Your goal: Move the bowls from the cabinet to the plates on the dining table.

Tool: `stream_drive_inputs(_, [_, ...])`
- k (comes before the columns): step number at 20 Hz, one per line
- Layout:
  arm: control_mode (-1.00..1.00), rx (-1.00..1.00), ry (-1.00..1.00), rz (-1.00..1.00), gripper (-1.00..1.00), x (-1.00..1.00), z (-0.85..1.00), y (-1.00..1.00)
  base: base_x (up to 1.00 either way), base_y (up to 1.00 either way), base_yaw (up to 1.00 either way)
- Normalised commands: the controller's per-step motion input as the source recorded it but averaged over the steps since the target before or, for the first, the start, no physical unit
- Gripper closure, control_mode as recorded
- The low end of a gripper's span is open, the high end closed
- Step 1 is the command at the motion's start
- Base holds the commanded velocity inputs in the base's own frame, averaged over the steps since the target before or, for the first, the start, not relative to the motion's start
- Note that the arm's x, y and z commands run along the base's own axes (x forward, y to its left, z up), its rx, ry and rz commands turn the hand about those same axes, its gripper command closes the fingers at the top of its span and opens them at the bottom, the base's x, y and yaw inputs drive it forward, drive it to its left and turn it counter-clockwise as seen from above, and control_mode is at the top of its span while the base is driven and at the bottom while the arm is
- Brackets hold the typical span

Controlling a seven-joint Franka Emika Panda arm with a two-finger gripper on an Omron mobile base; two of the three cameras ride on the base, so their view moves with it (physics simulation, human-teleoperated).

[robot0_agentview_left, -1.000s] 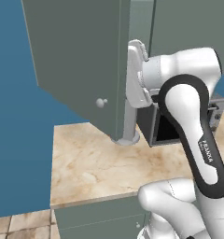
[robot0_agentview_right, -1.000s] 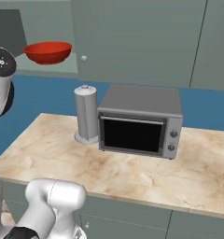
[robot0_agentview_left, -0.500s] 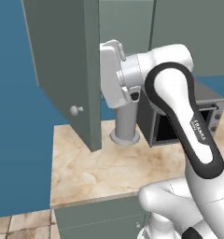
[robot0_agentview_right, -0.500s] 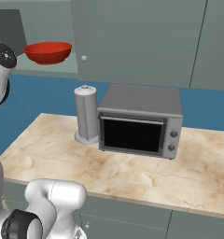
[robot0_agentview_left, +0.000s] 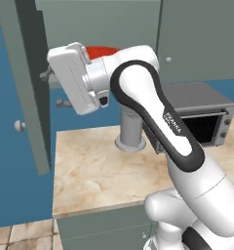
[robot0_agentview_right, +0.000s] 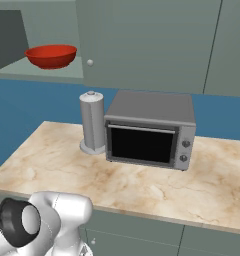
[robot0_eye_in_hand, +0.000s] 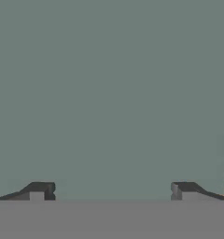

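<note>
A glossy red bowl [robot0_agentview_right: 51,56] rests on the pale shelf [robot0_agentview_right: 47,75] inside the grey-green cabinet [robot0_agentview_right: 152,40]. In the left base view the red bowl [robot0_agentview_left: 102,50] peeks out behind my wrist. The cabinet door [robot0_agentview_left: 24,83] stands swung wide to the left. My gripper [robot0_agentview_left: 54,89] points at the door's inner face, just beside it. In the hand view the gripper [robot0_eye_in_hand: 111,192] is open with nothing between its fingertips [robot0_eye_in_hand: 37,191], and the door [robot0_eye_in_hand: 109,93] lies flat ahead. The plates and the dining table are out of view.
A grey toaster oven [robot0_agentview_right: 149,131] and a paper towel roll [robot0_agentview_right: 92,122] stand at the back of the marble counter [robot0_agentview_right: 67,165]. The neighbouring cabinet door with its round knob [robot0_agentview_right: 90,62] is closed. The counter's front half is bare.
The cabinet door has swung further open to the left, and my hand has swept left with it. The red bowl has come into sight in the left base view.
</note>
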Motion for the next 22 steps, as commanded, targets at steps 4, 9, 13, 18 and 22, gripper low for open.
stream_drive_inputs(4, [-1.0, 0.0, -0.01, 0.0, -1.0, -0.01, 0.0, 0.27, 0.0, 0.0, 0.0])
stream_drive_inputs(9, [-1.0, 0.0, -0.08, -0.04, -1.0, -0.08, -0.01, -0.28, 0.0, 0.0, 0.0])
stream_drive_inputs(13, [-1.0, 0.0, -0.14, -0.2, -1.0, -0.42, 0.0, -0.89, 0.0, 0.0, 0.0])
stream_drive_inputs(18, [-1.0, 0.0, -0.13, -0.25, -1.0, -0.48, 0.0, -1.0, 0.0, 0.0, 0.0])
stream_drive_inputs(22, [-1.0, 0.0, -0.12, -0.27, -1.0, -0.47, -0.02, -1.0, 0.0, 0.0, 0.0])
